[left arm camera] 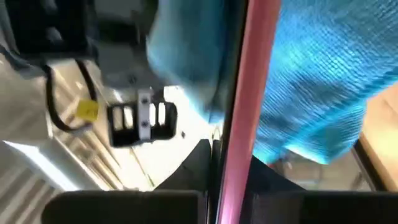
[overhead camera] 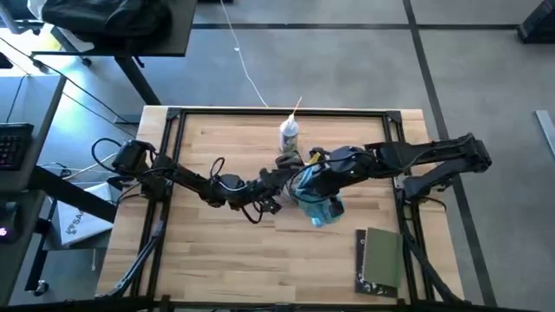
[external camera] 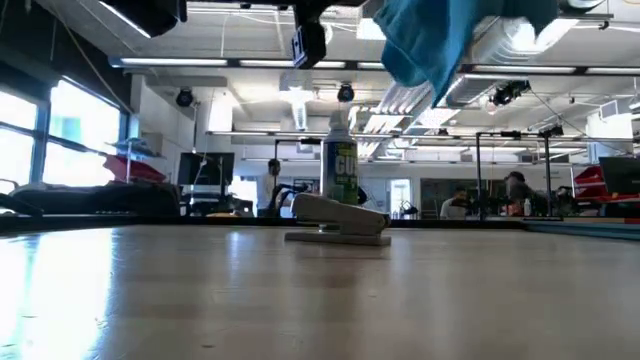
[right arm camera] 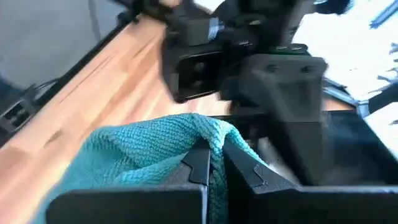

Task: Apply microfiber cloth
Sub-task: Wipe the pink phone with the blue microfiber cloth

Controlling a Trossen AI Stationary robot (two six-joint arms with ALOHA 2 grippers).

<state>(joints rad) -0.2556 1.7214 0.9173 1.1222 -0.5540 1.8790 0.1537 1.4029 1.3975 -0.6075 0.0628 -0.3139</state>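
While both arms meet above mid-table:
Right gripper (right arm camera: pixel 214 163): fingers pinched onto a fold of the microfiber cloth (right arm camera: pixel 146 152), lifted clear of the table (overhead camera: pixel 225 260).
Cloth: hanging at centre, the spray bottle (overhead camera: pixel 289 134) toward its 11 o'clock.
Left gripper (overhead camera: pixel 279 180): at cloth's 9 o'clock; finger gap cannot be told.
Book (overhead camera: pixel 381 260): at 4 o'clock.

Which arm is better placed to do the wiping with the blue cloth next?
Right. The right gripper is pinching the microfiber cloth, which hangs off the table in the low view. The left gripper sits close beside it, holding what looks like a thin pink object.
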